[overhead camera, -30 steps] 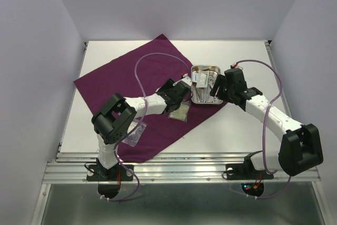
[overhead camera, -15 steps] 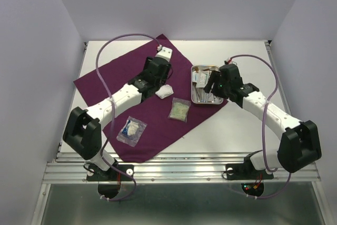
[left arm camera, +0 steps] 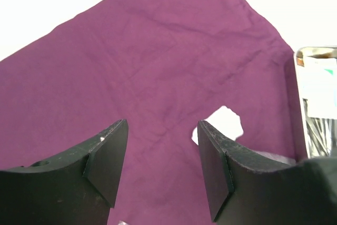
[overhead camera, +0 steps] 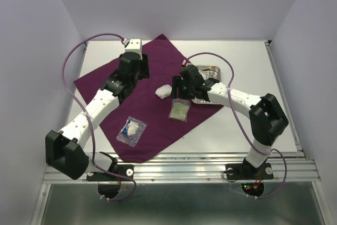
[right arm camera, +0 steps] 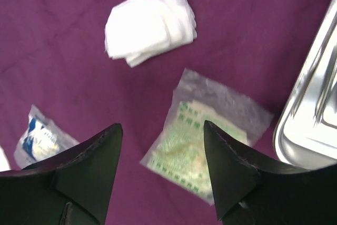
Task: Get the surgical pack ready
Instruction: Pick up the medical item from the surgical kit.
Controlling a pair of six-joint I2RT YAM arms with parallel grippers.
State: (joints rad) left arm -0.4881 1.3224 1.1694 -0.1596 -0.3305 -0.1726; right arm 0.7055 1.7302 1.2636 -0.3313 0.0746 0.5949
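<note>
Our left hand (left arm camera: 163, 125) hangs with its fingers apart and empty above the far-left part of the cloth (overhead camera: 158, 127). The cloth lies cornerwise over the left and middle of the bench (overhead camera: 210, 135), with one corner at the far edge. Our right hand (right arm camera: 160, 130), likewise parted and holding nothing, hovers over the green packet (right arm camera: 202, 140). The gauze (right arm camera: 147, 25) lies just beyond that packet, the blue packet (overhead camera: 131, 130) is closer to the near edge, and the tray (right arm camera: 303, 114) sits on the cloth's right corner.

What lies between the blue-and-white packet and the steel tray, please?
The green-printed clear packet, flat on the purple cloth; the right wrist view shows it.
</note>
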